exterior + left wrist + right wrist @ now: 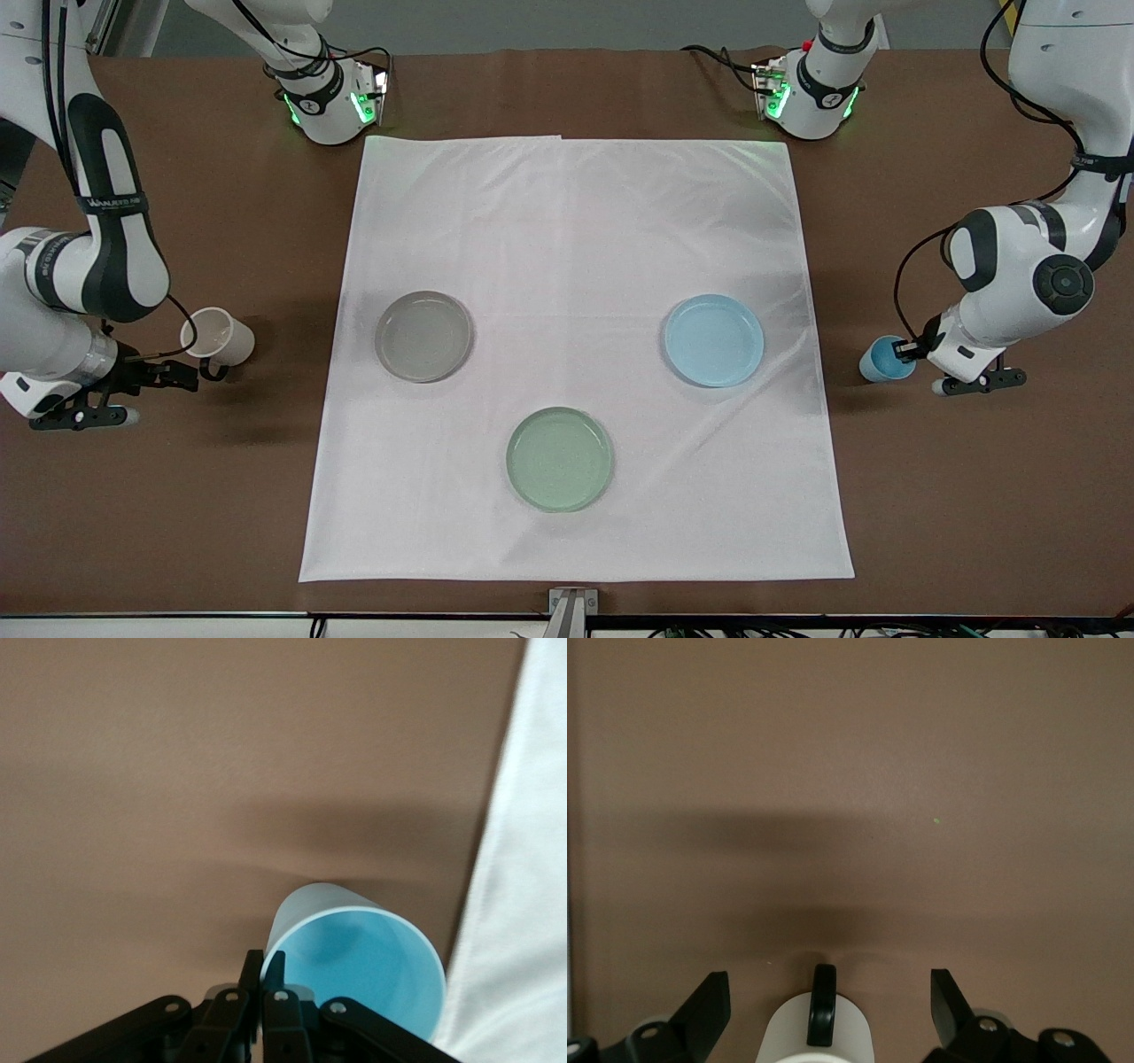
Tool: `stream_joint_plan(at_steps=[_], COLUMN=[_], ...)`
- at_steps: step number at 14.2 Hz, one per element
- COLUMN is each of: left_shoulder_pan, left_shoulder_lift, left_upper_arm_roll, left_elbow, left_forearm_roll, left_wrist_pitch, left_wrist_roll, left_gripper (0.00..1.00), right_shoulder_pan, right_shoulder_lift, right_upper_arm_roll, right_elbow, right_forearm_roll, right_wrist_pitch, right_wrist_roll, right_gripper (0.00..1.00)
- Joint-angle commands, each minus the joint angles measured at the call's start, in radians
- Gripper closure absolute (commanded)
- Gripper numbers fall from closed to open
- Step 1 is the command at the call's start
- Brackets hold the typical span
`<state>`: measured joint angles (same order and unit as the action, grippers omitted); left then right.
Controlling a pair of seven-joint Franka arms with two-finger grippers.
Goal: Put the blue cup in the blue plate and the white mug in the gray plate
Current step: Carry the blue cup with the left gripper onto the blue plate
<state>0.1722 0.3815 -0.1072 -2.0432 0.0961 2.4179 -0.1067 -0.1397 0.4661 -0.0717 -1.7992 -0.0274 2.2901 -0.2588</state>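
The blue cup (pixel 884 359), upright with its mouth facing up, is pinched at its rim by the left gripper (pixel 262 973) over the brown table (pixel 974 496). At the right arm's end, the white mug (pixel 218 336) stands upright, handle between the right gripper's (pixel 830 1001) spread fingers.

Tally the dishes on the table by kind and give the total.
Plates: 3, the gray plate, the blue plate, the green plate
Handleless cups: 1, the blue cup
Mugs: 1, the white mug
Total: 5
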Motion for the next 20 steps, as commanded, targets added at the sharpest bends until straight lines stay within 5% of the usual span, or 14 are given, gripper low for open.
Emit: stream_joint_plan(at_steps=[1,6,11,15,16,18,19,20], left_shoulder_pan=[0.001,-0.035,-0.173,-0.218,-0.218,-0.215,-0.212,-0.207], left_shoulder_lift=[-0.065,-0.032,0.009,0.065,0.066,0.062,0.050,0.030], left_upper_arm_roll=[-0.067,-0.244,-0.246,-0.246,-0.246,-0.246,-0.246,-0.246], left_elbow=[0.007,0.043,0.041,0.041,0.041,0.041,0.044,0.055], left_forearm_roll=[0.007,0.010,0.010,0.017,0.017,0.016,0.017,0.017], left_wrist_pitch=[-0.055,-0.117,-0.108,-0.051,-0.051,-0.053,-0.062,-0.072], left_wrist_roll=[-0.039,-0.356,-0.566,-0.653,-0.656,-0.675,-0.677,-0.673], left_gripper=[1.00,1.00,1.00,0.95,0.77,0.13,0.00,0.00], right_shoulder_pan=[-0.024,-0.032,-0.034,-0.034,-0.034,-0.034,-0.034,-0.034], right_shoulder_lift=[0.014,0.039,0.049,0.052,0.052,0.052,0.052,0.052], right_upper_arm_roll=[0.013,0.016,0.016,0.018,0.018,0.018,0.018,0.018], right_elbow=[-0.055,-0.109,-0.114,-0.118,-0.120,-0.120,-0.120,-0.120], right_forearm_roll=[-0.016,-0.008,-0.006,0.021,0.030,0.030,0.030,0.030], right_wrist_pitch=[0.064,0.134,0.132,0.126,0.126,0.124,0.124,0.124], right_wrist_roll=[-0.023,-0.036,-0.088,-0.088,-0.088,-0.088,-0.089,-0.089], right_gripper=[0.00,0.09,0.27,0.29,0.30,0.34,0.37,0.41])
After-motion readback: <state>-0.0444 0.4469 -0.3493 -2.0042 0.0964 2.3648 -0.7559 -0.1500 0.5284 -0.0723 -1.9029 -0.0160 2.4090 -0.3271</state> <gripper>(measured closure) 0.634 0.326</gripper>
